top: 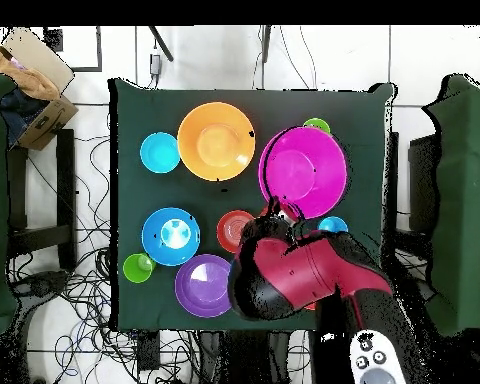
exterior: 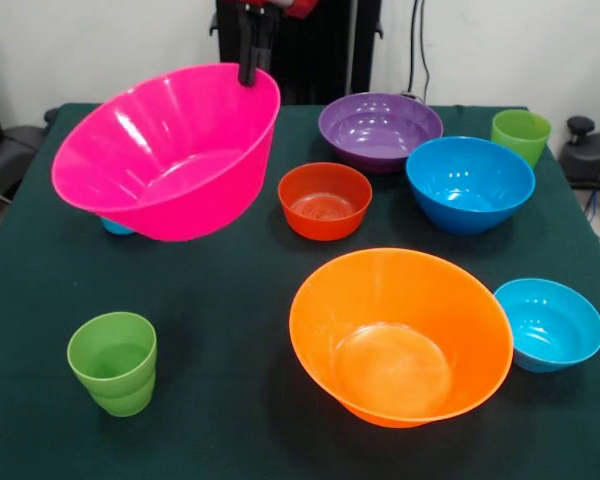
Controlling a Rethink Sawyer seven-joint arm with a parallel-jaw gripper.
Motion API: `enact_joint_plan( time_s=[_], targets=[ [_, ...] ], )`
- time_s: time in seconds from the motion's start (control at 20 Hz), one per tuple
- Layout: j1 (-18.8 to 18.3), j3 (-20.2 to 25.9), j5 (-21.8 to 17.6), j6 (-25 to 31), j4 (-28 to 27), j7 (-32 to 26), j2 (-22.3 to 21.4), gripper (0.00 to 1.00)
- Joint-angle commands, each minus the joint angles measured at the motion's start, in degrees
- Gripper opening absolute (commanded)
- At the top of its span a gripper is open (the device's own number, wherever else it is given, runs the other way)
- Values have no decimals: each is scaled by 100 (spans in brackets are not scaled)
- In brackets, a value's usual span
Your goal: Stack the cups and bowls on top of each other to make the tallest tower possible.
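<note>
My gripper [exterior: 248, 68] comes down at the back and is shut on the far rim of the large pink bowl [exterior: 170, 150], which hangs tilted with its opening facing the front. From above, the pink bowl [top: 302, 170] lies just beyond my arm [top: 294, 275]. A sky blue cup [exterior: 115, 228] peeks out from under the pink bowl's left side. The large orange bowl [exterior: 400, 335] stands upright at the front right. Nothing is stacked in either view.
Standing apart on the green cloth: a small red-orange bowl [exterior: 325, 200], a purple bowl [exterior: 380, 128], a blue bowl [exterior: 470, 183], a small blue bowl [exterior: 550, 323], one lime green cup [exterior: 520, 135] at the back right and another [exterior: 113, 362] at the front left.
</note>
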Motion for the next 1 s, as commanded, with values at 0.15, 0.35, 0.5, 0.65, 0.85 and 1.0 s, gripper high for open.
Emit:
enact_joint_plan(
  time_s=[0.15,0.35,0.5,0.65,0.85,1.0],
  targets=[
    [5,532,356,741,154,-488,-321,0],
    [6,522,435,815,343,-433,-280,0],
    [239,314,314,756,422,-132,-221,0],
    [384,177,281,673,527,82,-238,0],
    [565,-62,92,493,580,311,-208,0],
    [639,-185,-7,381,584,378,-166,0]
  ],
)
